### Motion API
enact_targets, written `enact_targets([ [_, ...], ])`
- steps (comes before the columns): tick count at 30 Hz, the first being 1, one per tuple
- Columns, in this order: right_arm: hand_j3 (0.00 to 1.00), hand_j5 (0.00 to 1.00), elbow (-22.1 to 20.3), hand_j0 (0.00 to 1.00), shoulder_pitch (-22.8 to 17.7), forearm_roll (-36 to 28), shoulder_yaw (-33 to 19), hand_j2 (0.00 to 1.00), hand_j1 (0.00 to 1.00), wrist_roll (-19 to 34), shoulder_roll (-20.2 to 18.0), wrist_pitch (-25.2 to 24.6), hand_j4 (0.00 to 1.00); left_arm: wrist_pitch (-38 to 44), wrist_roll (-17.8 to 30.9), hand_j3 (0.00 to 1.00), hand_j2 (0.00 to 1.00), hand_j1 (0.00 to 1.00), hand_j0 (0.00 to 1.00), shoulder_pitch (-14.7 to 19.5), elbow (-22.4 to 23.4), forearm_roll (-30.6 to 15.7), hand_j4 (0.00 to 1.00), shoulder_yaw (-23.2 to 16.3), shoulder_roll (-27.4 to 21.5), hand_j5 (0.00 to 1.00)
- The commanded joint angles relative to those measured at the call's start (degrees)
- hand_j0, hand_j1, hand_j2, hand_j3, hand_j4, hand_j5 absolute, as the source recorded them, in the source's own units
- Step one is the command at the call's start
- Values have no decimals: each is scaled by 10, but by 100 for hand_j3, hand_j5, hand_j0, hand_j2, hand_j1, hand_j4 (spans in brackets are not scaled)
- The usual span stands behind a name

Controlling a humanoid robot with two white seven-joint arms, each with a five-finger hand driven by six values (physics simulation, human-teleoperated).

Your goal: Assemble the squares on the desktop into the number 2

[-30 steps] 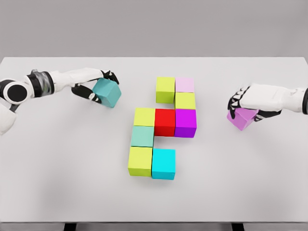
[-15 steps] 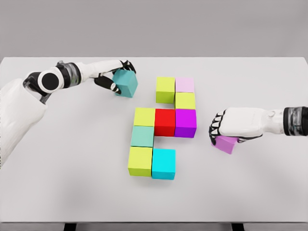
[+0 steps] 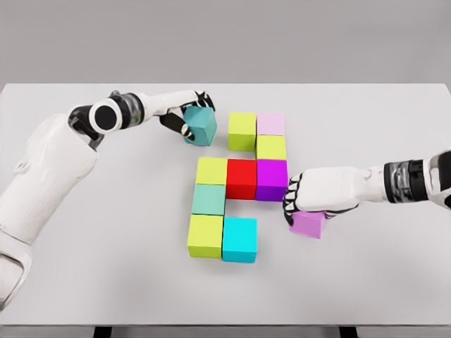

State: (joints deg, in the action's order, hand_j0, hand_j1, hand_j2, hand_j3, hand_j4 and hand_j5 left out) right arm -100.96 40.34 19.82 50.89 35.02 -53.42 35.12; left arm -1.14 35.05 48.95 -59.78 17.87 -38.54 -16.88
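Left hand [image 3: 189,116] grips a teal cube [image 3: 201,125] just beside the top row's lime cube [image 3: 242,131], the nine-cube cluster w/ red cube [image 3: 241,178] at centre reads approx. most of a 2, and right hand [image 3: 310,194] clamps a pink-violet cube [image 3: 308,224] near the cyan cube [image 3: 239,239], so two placements seem left.

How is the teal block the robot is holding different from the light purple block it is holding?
The teal cube is in the left hand, near the top of the block pattern, just left of the yellow-green cube. The light purple cube sits under the right hand, lower down, right of the cyan cube. The teal cube is gripped from its side, the purple one from above. Both look about the same size.
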Motion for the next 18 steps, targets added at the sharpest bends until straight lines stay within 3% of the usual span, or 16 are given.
enact_targets([
  [1,53,53,0,53,1,-5,32,53,53,0,9,-1,53,3,-1,42,42,42,42,0,1,3,42,7,4,42],
  [9,53,53,-1,53,2,-9,49,53,53,0,19,-1,53,3,-1,42,42,42,42,1,2,4,42,7,19,42],
  [11,61,61,-1,61,2,-9,49,61,61,0,19,-1,61,3,-1,43,43,43,43,0,2,4,43,7,19,43],
  [13,82,82,-1,82,2,-9,49,82,82,0,19,-1,82,2,-1,43,43,43,43,0,2,4,43,7,19,43],
  [16,86,86,-1,86,2,-9,49,86,86,0,17,-1,86,2,-1,43,43,43,43,-1,2,4,43,7,20,43],
  [18,95,95,0,95,4,-8,47,95,95,0,12,-1,95,2,-1,43,43,43,43,-3,2,3,43,7,20,43],
])
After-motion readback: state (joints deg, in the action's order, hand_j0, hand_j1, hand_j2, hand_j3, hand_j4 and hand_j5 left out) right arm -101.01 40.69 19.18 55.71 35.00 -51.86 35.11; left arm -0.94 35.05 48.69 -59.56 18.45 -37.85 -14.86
